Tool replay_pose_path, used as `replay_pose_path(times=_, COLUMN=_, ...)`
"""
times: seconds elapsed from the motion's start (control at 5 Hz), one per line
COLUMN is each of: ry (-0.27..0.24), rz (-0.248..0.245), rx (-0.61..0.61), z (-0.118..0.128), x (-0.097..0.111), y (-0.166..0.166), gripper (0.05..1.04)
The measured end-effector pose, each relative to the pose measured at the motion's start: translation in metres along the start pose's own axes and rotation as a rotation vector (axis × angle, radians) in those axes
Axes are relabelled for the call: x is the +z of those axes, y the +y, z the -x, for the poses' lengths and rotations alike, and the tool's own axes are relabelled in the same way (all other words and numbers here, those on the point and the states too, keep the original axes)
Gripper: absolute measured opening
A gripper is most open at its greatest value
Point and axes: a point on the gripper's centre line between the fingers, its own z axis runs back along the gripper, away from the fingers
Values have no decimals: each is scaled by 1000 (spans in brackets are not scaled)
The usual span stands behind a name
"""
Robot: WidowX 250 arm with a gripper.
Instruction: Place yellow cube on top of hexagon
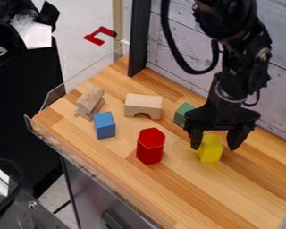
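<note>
- We see the wooden tabletop (187, 183) running across the view at a slant, with a clear plastic edge along its near left side.
- We find the black robot arm (235, 44) coming in from the top edge, in front of the pale board wall (175, 44).
- Our gripper (214, 149) hangs from it, pointing down at the right part of the tabletop. We see its two fingers spread wide, one on each side of the yellow cube, with a gap between the cube and the finger farther right in the view.
- We have the red hexagon (150, 146) standing upright near the middle of the tabletop, its flat six-sided top facing up.
- We spot a pale wooden arch block (143, 104) behind the hexagon, its curved opening down against the wood.
- We make out pale wooden pieces (90, 102) close together toward the left end of the tabletop; we cannot tell exactly how they meet.
- We see the yellow cube (210, 149), about as tall as it is wide, on the tabletop to the right of the red hexagon and apart from it.
- We find the blue block (104, 125) between the wooden pieces and the hexagon.
- We see the green block (181, 115) just behind the gripper, partly hidden by it.
</note>
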Motion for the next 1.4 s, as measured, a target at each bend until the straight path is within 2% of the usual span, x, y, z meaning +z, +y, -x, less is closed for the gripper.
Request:
replay_pose_path(times=0.4, ry=7, rz=45, rx=116, z=-1, x=-8, y=-4, gripper=964)
replay_pose_path(times=0.6, ry=13, rz=44, rx=127, z=0, x=-13, y=1, gripper=660)
replay_pose_path(times=0.8, ry=16, rz=39, rx=131, z=1, x=-14, y=4, gripper=578)
replay_pose_path(times=1.0, ry=25, rz=38, rx=139, z=3, x=-14, y=12, gripper=577)
replay_pose_path(times=1.2, ry=42, rz=48, rx=60, z=6, x=6, y=37, gripper=577)
replay_pose_path(times=1.4, ry=-14, rz=94, rx=-4, z=1, x=55, y=70, gripper=577)
